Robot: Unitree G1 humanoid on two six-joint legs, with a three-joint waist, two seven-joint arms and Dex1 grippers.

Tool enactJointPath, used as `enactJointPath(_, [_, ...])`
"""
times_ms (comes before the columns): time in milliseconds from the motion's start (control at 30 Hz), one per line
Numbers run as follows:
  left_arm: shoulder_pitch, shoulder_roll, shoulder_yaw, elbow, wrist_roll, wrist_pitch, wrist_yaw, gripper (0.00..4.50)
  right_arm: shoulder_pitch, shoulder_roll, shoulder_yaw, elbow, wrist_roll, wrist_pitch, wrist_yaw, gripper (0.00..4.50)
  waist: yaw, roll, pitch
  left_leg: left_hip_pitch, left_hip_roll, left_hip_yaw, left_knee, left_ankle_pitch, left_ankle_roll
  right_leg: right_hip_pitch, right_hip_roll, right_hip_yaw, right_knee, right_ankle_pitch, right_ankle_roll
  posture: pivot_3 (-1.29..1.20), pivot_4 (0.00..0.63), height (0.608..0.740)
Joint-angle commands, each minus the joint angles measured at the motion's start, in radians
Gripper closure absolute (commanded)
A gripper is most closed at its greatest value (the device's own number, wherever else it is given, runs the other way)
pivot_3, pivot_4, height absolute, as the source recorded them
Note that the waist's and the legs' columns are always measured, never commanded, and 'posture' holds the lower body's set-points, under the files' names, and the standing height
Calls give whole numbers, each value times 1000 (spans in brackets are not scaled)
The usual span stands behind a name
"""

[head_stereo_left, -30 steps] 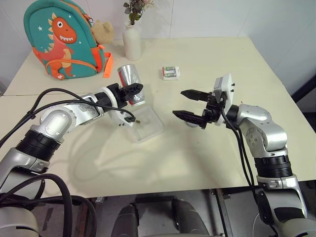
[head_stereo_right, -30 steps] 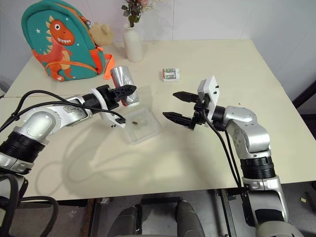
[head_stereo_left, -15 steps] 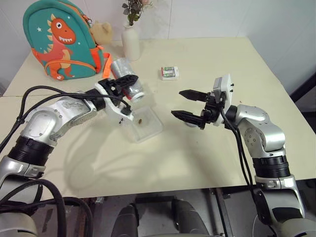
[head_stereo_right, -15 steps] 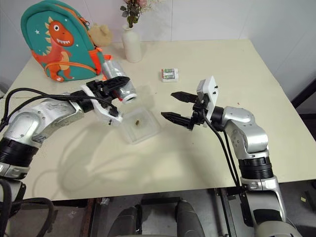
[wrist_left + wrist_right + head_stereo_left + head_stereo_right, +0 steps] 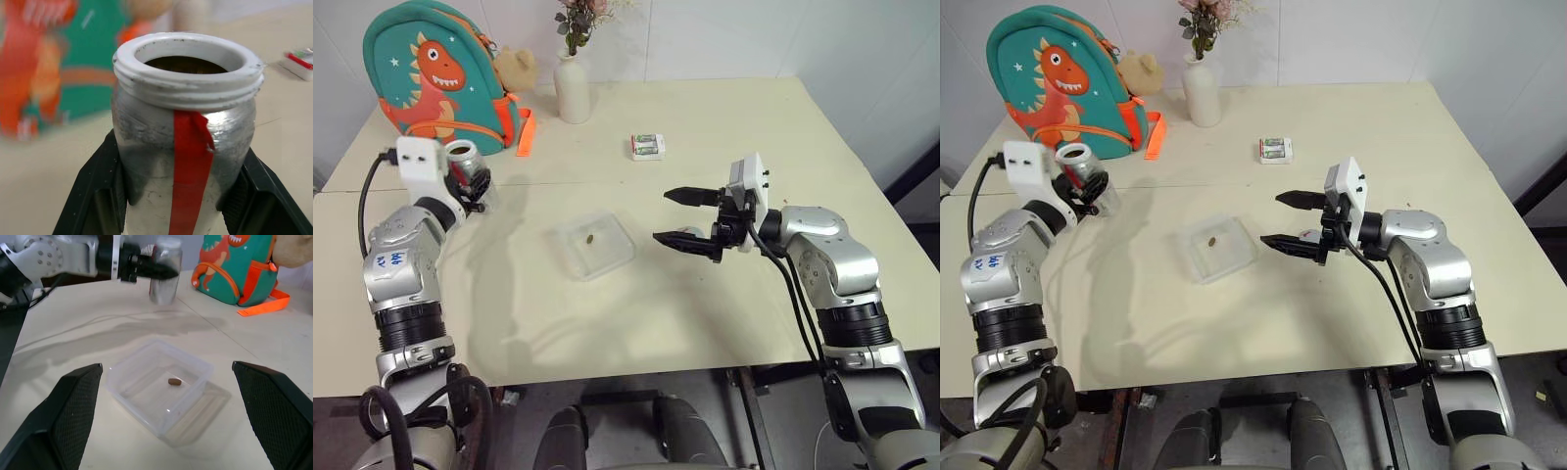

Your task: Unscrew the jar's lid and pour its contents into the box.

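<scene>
Open jar (image 5: 186,132) upright between left claw's (image 5: 475,186) fingers (image 5: 93,191)

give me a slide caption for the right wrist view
Open right end effector faces the clear box holding one brown bit; the jar stands beyond.

A plain white-walled test room: a cream table (image 5: 724,127) holding a dinosaur backpack (image 5: 435,73) and flower vase (image 5: 573,88).
</scene>
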Motion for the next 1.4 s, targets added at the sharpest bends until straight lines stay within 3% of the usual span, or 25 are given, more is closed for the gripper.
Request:
enactJointPath(33, [26, 22, 74, 72, -48, -129, 37, 2519, -30, -9, -5, -8, -3, -31, 18, 28, -1, 0, 0, 0, 0, 0, 0, 0, 0, 0, 0, 0, 0, 0, 0, 0, 150, 740])
enactJointPath(300, [121, 58, 89, 246, -63, -471, 27, 2519, -31, 0, -3, -4, -16, -40, 21, 28, 6, -1, 0, 0, 0, 0, -1, 0, -1, 0, 0, 0, -3, 0, 0, 0, 150, 740])
enactJointPath(500, [158, 79, 86, 321, -105, -521, -8, 2519, -30, 9, 0, -3, -24, -47, 24, 28, 6, -1, 0, 0, 0, 1, -2, 0, -1, 0, 0, 0, -3, 0, 0, 0, 150, 740])
enactJointPath(700, [207, 110, 76, 282, -111, -492, -3, 582, -27, 12, 6, 4, -31, -64, 39, 0, 1, -1, 0, 0, 0, 1, -3, 0, -1, 0, 0, 0, -4, 0, 0, 0, 150, 740])
enactJointPath(767, [245, 116, 72, 233, -114, -479, -6, 14, -22, 12, 6, 1, -31, -67, 43, 0, 1, -1, 0, 0, 0, 1, -4, 0, -1, 0, 0, 0, -4, 0, 0, 0, 150, 740])
enactJointPath(1067, [668, 138, 115, -327, -151, -314, -39, 14, 7, -19, -10, -1, -32, -96, 63, 0, 1, -1, -1, 0, 0, 3, -11, -1, -2, 0, -2, 0, -11, 0, -1, 0, 150, 740])
enactJointPath(1233, [910, 219, 110, -579, -169, -383, -258, 14, 31, -78, -19, 11, -35, -122, 109, 0, 4, -2, -1, 1, 1, 3, -16, -1, -2, -1, -3, -1, -17, -3, -7, 0, 150, 740])
enactJointPath(1300, [943, 266, 103, -634, -195, -423, -355, 14, 38, -114, -22, 25, -38, -126, 137, 0, 11, -2, -1, 0, 0, 4, -16, -1, -2, 0, -5, -1, -19, -9, -20, 0, 150, 740])
enactJointPath(1400, [939, 341, 88, -651, -229, -458, -486, 14, 49, -161, -37, 40, -43, -148, 166, 0, 8, -2, -1, 0, 0, 7, -16, -1, -2, 0, -6, -2, -24, -8, -22, 0, 150, 740])
